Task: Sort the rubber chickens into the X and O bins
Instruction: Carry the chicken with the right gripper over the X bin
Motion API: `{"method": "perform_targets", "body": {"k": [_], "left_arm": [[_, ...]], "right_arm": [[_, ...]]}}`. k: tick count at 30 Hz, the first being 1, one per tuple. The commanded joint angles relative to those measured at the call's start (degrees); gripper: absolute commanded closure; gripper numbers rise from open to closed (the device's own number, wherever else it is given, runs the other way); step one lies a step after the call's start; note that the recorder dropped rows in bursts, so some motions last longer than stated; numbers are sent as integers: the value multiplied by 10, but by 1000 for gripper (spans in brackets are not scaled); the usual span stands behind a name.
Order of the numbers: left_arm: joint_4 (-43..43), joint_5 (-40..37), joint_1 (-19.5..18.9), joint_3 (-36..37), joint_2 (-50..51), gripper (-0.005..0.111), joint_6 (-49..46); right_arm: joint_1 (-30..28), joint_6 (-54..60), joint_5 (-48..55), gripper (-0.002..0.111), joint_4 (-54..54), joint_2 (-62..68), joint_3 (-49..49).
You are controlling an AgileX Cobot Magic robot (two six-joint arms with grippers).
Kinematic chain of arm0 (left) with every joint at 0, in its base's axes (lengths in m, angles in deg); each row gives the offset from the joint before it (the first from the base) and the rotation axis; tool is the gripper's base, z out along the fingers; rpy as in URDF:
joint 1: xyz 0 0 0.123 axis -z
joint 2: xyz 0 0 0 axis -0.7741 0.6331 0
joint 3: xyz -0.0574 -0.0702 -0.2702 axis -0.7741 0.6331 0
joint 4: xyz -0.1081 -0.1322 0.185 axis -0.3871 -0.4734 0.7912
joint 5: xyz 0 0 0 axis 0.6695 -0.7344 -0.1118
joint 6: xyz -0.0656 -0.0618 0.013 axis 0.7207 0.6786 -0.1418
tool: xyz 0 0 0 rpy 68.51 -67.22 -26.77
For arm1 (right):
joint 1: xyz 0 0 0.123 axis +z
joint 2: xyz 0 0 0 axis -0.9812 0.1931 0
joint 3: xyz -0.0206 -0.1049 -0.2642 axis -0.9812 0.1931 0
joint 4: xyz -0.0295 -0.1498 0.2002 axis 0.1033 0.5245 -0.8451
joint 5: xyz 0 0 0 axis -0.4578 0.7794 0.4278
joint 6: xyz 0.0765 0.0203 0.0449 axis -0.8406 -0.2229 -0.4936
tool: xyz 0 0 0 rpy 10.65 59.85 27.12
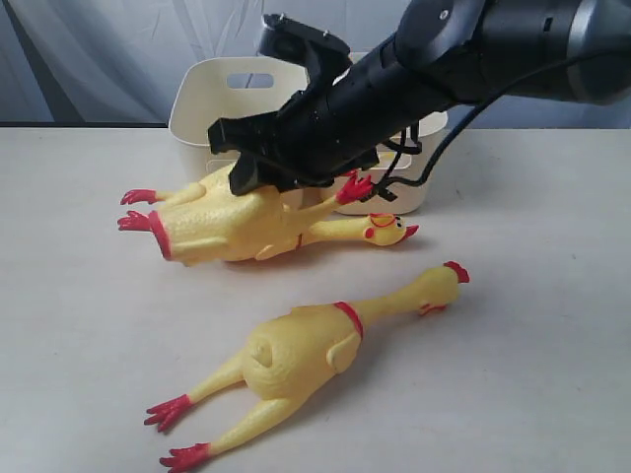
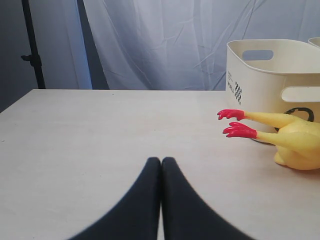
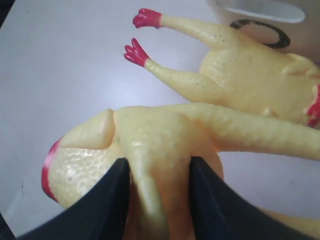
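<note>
chicken [image 3: 150, 130]: yellow, pebbled skin, red band at one end | place: in the air over worktop, in front of second chicken [image 3: 250, 75], before bin [image 1: 212, 99] | right gripper [image 3: 159, 165]: half-closed, fingers [image 3: 107, 200] pinching chicken's body from above

Lab: draped backdrop [image 2: 165, 45], pale table [image 2: 90, 145].

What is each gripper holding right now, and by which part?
The right gripper pinches a rubber chicken across its body, beside the thigh. The left gripper is shut on nothing.
</note>
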Motion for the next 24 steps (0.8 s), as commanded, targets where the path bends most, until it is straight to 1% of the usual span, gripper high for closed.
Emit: {"method": "perform_targets", "body": {"k": [1,6,16,19,24], "left_arm": [[-4,3,-2,3,-3,107,0],[-4,3,-2,3,-3,107,0],[-4,3,-2,3,-3,107,0],[-4,3,-2,3,-3,107,0],[-4,3,-2,3,-3,107,0]], "right_arm": [[-1,0,-63,109,-1,-35,1],[-1,0,-170,109,50,-62,1],[-4,0,-370,109,139,-58,1],[-27,9,-402,109,141,-51,1],[-88,25,-445,109,141,-26,1]]}}
